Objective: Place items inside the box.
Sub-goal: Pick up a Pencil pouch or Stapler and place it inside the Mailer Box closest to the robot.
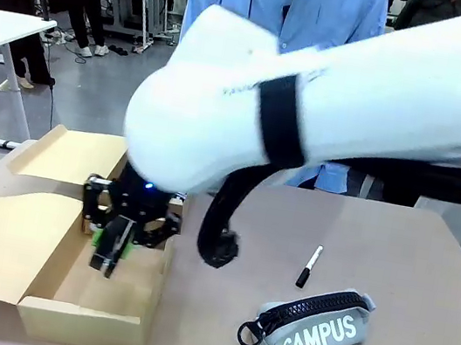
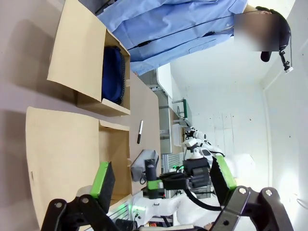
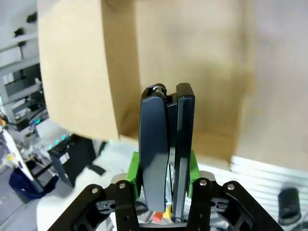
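Note:
My right arm reaches across to the open cardboard box (image 1: 78,322) at the front left. Its gripper (image 1: 111,252) hangs above the box opening, shut on a black stapler (image 3: 166,144) that stands upright between the green pads (image 3: 133,174). In a second box (image 2: 73,50) behind this one lies a navy pouch (image 2: 113,74). On the table to the right of the box are a black-and-white marker (image 1: 309,266) and the grey "CAMPUS" pencil case (image 1: 315,328). My left gripper (image 2: 162,175) is open and holds nothing, well away from the box.
The box flaps (image 1: 3,236) spread out to the left and back over the table. A person in a blue shirt (image 1: 285,5) stands at the far side. A black cable loop (image 1: 220,233) hangs from my right arm beside the box.

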